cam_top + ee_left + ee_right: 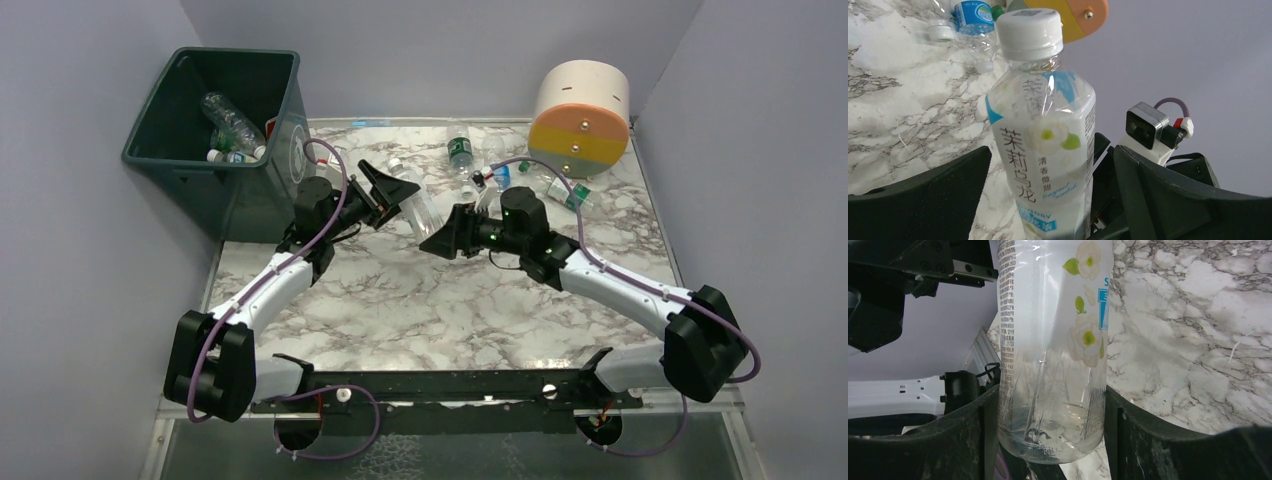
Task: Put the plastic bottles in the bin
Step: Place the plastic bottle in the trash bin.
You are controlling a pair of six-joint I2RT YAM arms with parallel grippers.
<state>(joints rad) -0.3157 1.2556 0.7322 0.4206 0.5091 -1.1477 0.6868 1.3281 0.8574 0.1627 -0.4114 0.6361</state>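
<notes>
**Mid-table handover toward the bin side**

The bin [200,200] stands far left with a few bottles in it. The left gripper [398,195] reaches rightward, jaws spread wide to either side of the clear white-capped bottle [1043,135] held above mid-table, not touching it. It should close squarely on the labelled body before the right gripper [1050,395], which is angled leftward and pinches the bottle's base, lets go.

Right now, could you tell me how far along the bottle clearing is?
A few bottles already lie in the bin. One white-capped bottle is in hand: the right claw grips its base, while the open left claw surrounds its upper part, not yet closed. At least three loose bottles wait on the table near the big cylinder.
</notes>
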